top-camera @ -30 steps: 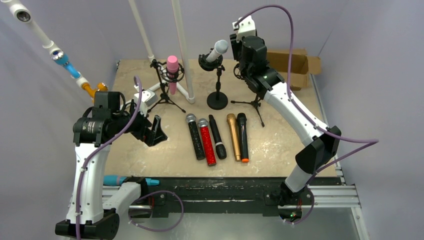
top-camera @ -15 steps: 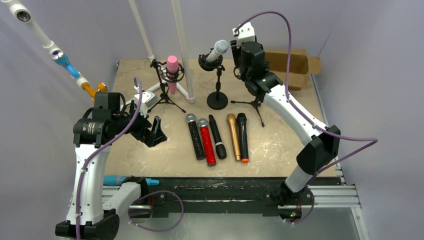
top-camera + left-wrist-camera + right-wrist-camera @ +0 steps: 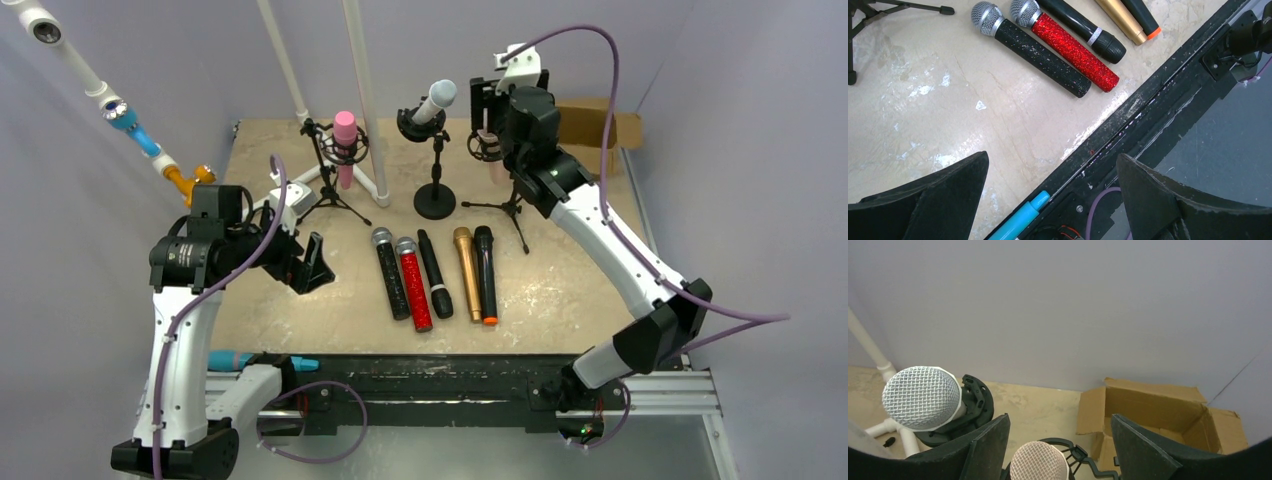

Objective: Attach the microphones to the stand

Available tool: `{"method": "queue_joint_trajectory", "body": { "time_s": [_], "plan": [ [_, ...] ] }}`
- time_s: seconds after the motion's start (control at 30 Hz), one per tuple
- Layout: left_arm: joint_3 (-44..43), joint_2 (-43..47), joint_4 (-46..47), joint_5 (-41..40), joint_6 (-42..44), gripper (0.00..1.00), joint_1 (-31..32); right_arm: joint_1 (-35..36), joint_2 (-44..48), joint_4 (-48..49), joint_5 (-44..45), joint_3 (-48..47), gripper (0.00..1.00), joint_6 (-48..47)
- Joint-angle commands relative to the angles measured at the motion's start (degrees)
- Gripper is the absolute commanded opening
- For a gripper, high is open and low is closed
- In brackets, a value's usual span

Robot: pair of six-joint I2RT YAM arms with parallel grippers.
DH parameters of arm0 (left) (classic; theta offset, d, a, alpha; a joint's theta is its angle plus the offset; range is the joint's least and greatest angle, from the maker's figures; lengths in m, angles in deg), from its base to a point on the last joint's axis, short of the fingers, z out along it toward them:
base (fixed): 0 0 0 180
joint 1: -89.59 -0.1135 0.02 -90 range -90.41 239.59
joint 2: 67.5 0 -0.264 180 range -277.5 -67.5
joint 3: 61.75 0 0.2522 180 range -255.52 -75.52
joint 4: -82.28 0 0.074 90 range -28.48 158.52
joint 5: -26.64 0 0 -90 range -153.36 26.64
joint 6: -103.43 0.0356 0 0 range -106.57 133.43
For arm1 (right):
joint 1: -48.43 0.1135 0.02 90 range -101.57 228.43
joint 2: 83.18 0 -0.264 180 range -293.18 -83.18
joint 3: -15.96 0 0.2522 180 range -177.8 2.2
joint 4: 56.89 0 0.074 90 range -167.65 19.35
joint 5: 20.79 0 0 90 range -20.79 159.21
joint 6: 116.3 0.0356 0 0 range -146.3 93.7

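Note:
Three stands stand at the back of the table. A pink microphone (image 3: 345, 140) sits in the left tripod stand. A white microphone (image 3: 436, 100) (image 3: 923, 397) sits in the round-base stand (image 3: 435, 203). A peach microphone (image 3: 489, 140) (image 3: 1039, 462) sits upright in the ring of the right tripod stand (image 3: 511, 205). My right gripper (image 3: 491, 108) (image 3: 1060, 440) is open just above the peach head, a finger on each side, not touching it. Several microphones lie side by side mid-table: black glitter (image 3: 390, 272) (image 3: 1030, 47), red glitter (image 3: 412, 283) (image 3: 1068, 45), black (image 3: 435, 273), gold (image 3: 466, 258), black with an orange end (image 3: 485, 272). My left gripper (image 3: 305, 265) (image 3: 1053, 175) is open and empty.
A blue microphone (image 3: 250, 360) (image 3: 1018, 222) lies on the black rail at the near left edge. White PVC pipes (image 3: 362, 90) rise behind the pink microphone. A cardboard box (image 3: 590, 125) (image 3: 1158, 415) stands at the back right. A slanted string of white, blue and gold sticks (image 3: 130, 125) hangs at the left wall.
My right arm has moved only a little, and its gripper has opened wider at the right stand. The peach microphone now shows in that stand. The left arm has not moved.

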Motion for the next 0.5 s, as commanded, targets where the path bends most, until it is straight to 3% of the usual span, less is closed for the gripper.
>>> {"method": "queue_joint_trajectory", "body": {
  "time_s": [0.0, 0.13, 0.3, 0.47],
  "plan": [
    [1.06, -0.14, 2.31, -0.58, -0.14, 1.0, -0.11, -0.27, 5.13, -0.75, -1.63, 2.07, 0.78, 3.52],
    [2.27, -0.45, 3.54, -0.91, -0.24, 1.0, -0.08, -0.31, 9.64, -2.92, -2.06, 6.24, 0.81, 8.61],
    [4.37, -1.17, 6.39, -2.12, -0.36, 1.0, -0.18, -0.37, 16.69, -4.4, -4.21, 15.33, 0.98, 14.97],
    [8.35, -1.63, 10.55, -4.97, -0.5, 1.0, -1.13, -0.48, 22.41, -5.0, -4.52, 24.77, 0.99, 19.26]
  ]
}}
